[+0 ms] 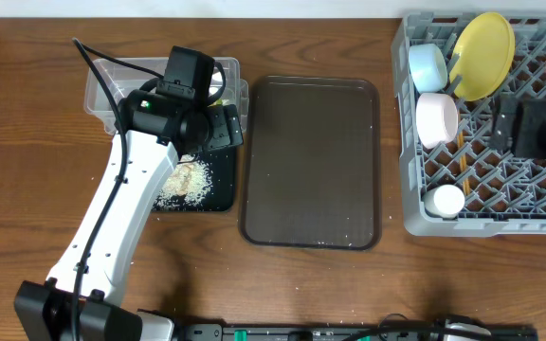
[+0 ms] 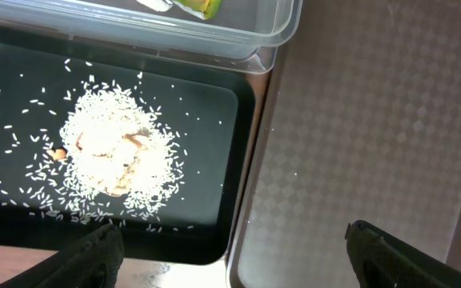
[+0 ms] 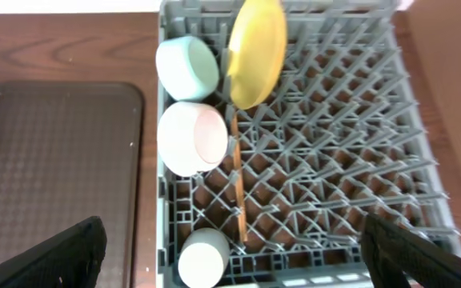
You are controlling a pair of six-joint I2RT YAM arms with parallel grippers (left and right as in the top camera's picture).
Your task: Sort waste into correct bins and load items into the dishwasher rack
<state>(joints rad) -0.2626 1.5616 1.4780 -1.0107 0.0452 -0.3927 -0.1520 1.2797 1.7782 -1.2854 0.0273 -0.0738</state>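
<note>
While rice [image 2: 110, 152] lies heaped in the black tray [image 2: 206, 120] at frame left, the left jaws hang released above. The right jaws gape empty over the rack [image 3: 334, 184].

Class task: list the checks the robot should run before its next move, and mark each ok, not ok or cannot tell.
1. Rice piled on the black tray: ok.
2. Wrapper inside the clear tub: ok.
3. Plate, blue bowl, white bowl, cup and chopsticks in the rack: ok.
4. Brown tray free of stray grains: not ok.
5. Left gripper open, empty: ok.
6. Right gripper open, empty: ok.
</note>
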